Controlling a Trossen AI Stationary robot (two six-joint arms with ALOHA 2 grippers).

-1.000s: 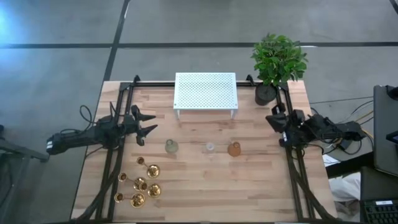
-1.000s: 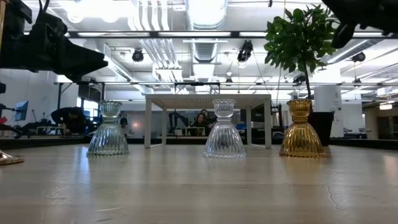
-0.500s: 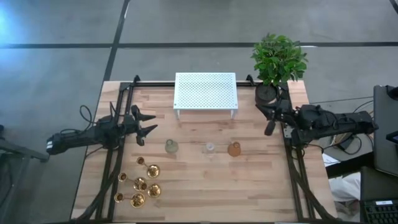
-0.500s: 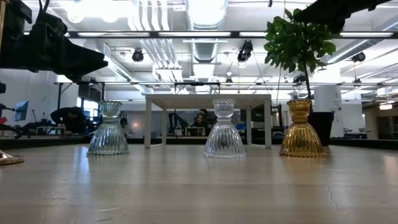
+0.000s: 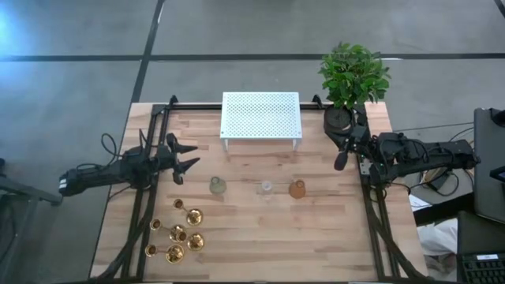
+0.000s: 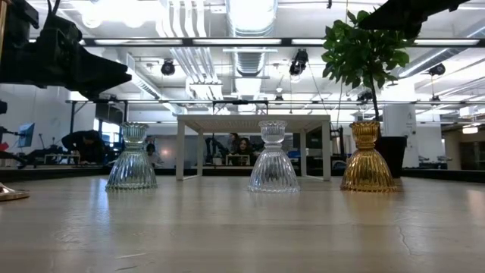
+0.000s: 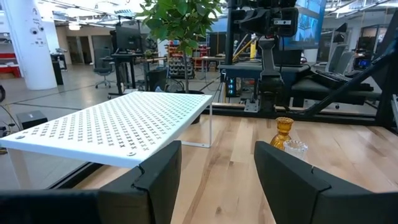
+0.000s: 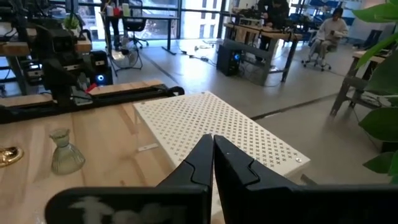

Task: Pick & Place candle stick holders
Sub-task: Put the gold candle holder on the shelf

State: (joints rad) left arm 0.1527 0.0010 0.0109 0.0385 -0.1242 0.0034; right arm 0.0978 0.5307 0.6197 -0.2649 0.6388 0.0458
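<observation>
Evidently nothing is gripped yet: the left gripper (image 5: 186, 155) hovers with its jaws released above the table's (image 5: 260, 229) nine-o'clock edge, and the right gripper (image 5: 341, 161), jaws clenched on nothing, hangs at about two o'clock just beside the potted plant (image 5: 353, 77). The gold candle stick holders (image 5: 179, 234) stand bunched at the seven-o'clock corner, bases touching or nearly so; I count roughly six pieces in the high view, though some may belong to one holder. Three ribbed glass holders, greenish (image 5: 217, 186), clear (image 5: 267, 187) and amber (image 5: 297, 188), stand in a row at the centre, with the white perforated rack (image 5: 260, 114) at twelve o'clock. The left arm is plainly the nearer, so I judge the pick should be its job. It would do well to come down from straight above, take an outlying holder by the thin stem rather than the flared base, and lift vertically before travelling. A sideways approach risks toppling the neighbours, and polished metal may slip in a light grip.
</observation>
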